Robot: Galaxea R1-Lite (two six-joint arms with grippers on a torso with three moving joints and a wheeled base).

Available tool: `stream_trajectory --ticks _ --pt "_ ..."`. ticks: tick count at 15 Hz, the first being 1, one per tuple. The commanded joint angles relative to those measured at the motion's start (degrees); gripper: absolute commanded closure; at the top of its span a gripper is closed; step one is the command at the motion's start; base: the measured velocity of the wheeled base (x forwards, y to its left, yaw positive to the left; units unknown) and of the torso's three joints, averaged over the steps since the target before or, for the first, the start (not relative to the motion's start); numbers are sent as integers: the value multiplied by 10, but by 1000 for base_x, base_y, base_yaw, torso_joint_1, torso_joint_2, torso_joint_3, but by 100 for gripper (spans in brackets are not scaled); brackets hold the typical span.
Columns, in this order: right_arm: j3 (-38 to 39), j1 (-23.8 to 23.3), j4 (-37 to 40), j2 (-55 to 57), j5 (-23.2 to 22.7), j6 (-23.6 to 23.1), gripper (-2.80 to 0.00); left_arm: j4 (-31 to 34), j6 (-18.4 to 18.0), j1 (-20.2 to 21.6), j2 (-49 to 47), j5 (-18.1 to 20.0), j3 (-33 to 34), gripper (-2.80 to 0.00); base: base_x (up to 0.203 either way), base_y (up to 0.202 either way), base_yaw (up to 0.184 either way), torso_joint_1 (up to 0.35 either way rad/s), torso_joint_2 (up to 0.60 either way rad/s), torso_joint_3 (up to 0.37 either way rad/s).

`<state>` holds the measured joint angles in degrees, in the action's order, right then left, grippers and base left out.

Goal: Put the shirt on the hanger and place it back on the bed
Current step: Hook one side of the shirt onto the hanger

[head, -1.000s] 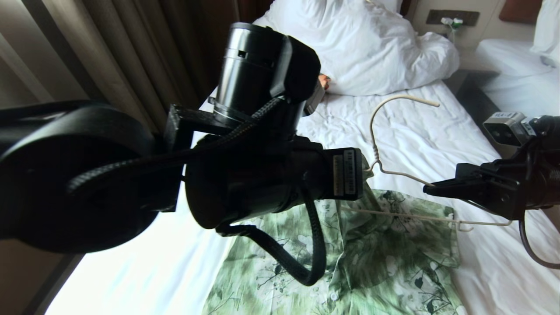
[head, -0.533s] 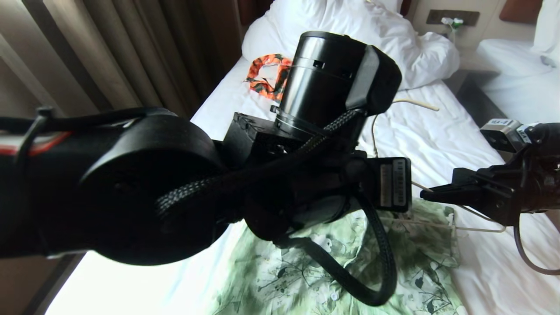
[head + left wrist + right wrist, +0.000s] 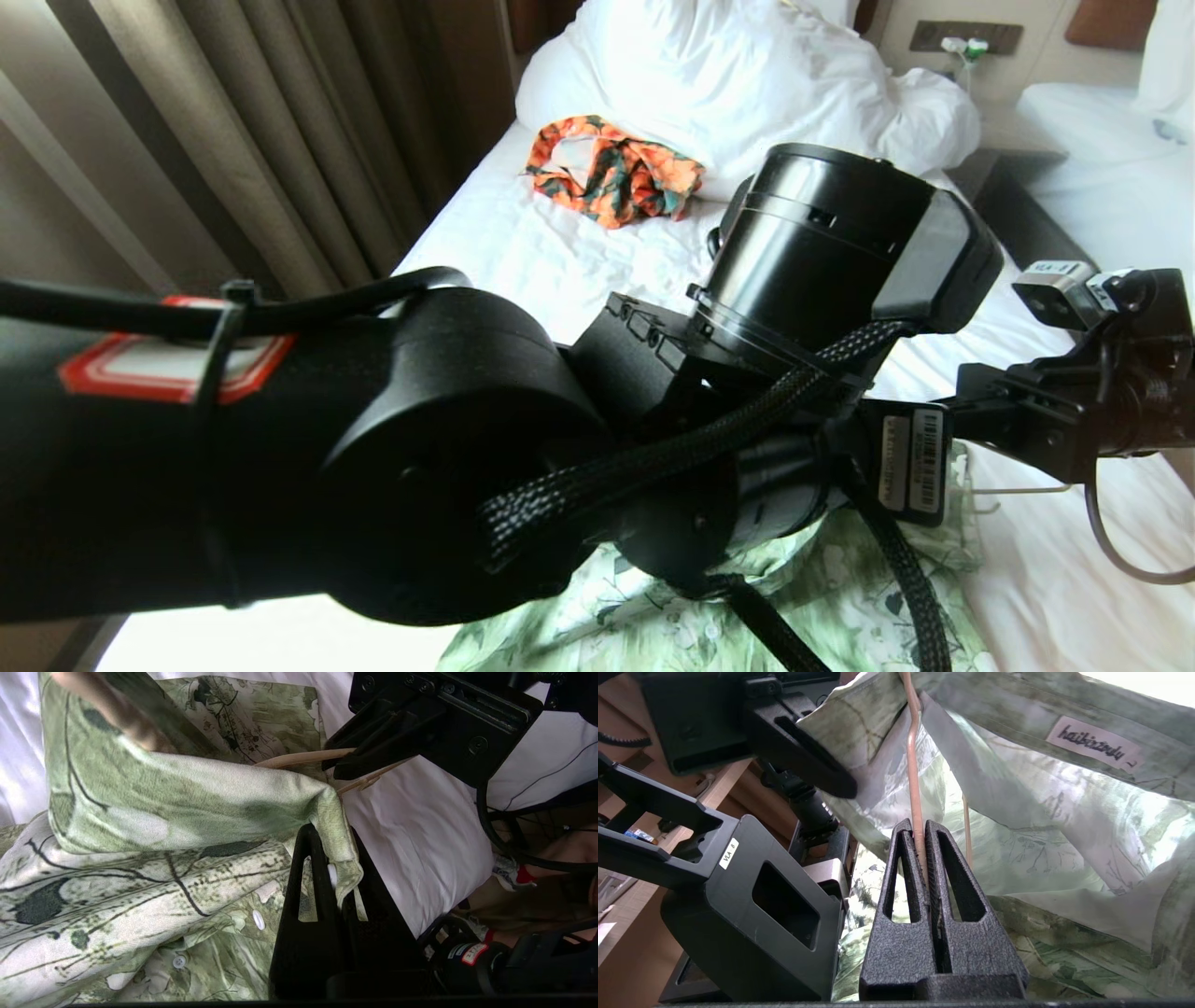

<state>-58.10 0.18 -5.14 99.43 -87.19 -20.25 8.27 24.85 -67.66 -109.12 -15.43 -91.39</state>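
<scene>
The light green floral shirt [image 3: 840, 597] lies on the bed [image 3: 560, 261], mostly behind my left arm. My left gripper [image 3: 331, 833] is shut on the shirt's [image 3: 163, 812] buttoned front edge and holds that fabric lifted. Just beyond it, my right gripper [image 3: 918, 826] is shut on the cream wire of the hanger [image 3: 915, 788]. The hanger wire [image 3: 303, 757] runs in under the raised cloth, inside the shirt [image 3: 1041, 826] below the collar label. In the head view only a short piece of the hanger [image 3: 1018, 488] shows; its hook is hidden by the left arm.
An orange-and-green floral garment [image 3: 611, 177] lies near the bulky white duvet [image 3: 747, 84] at the head of the bed. Brown curtains [image 3: 233, 140] hang along the left. A dark nightstand [image 3: 1018, 205] and a second white bed [image 3: 1102, 159] stand on the right.
My left arm has swung rightward across the head view, carrying the shirt edge toward the right gripper. It now covers the hanger's hook and uncovers the orange garment. The right gripper has barely moved.
</scene>
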Motion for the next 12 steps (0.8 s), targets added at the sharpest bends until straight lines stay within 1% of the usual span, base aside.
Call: stream_trajectory --ticks 1,3,6,7,8,10,12 --pt "1 2 0 3 -5 -1 0 0 -6 0 -7 -1 1 0 0 0 0 0 0 0" --pt "2 10 0 9 -5 -1 0 1 -14 8 -5 -3 5 0 0 0 0 0 0 0" --pt "1 14 -1 20 -5 -1 0 -1 -21 9 -2 -5 9 0 0 0 0 0 0 0" --pt "1 15 -1 22 -5 -1 0 -1 -21 9 -3 -8 9 -96 0 0 0 0 0 0" --pt "1 15 -1 25 -5 -2 0 -1 -21 10 -3 -10 12 -280 0 0 0 0 0 0" --pt "1 16 -6 35 -5 -2 0 -3 -20 10 -2 -10 17 -280 0 0 0 0 0 0" --pt "16 20 -55 48 -5 0 0 -5 -19 10 -3 -10 24 -280 0 0 0 0 0 0"
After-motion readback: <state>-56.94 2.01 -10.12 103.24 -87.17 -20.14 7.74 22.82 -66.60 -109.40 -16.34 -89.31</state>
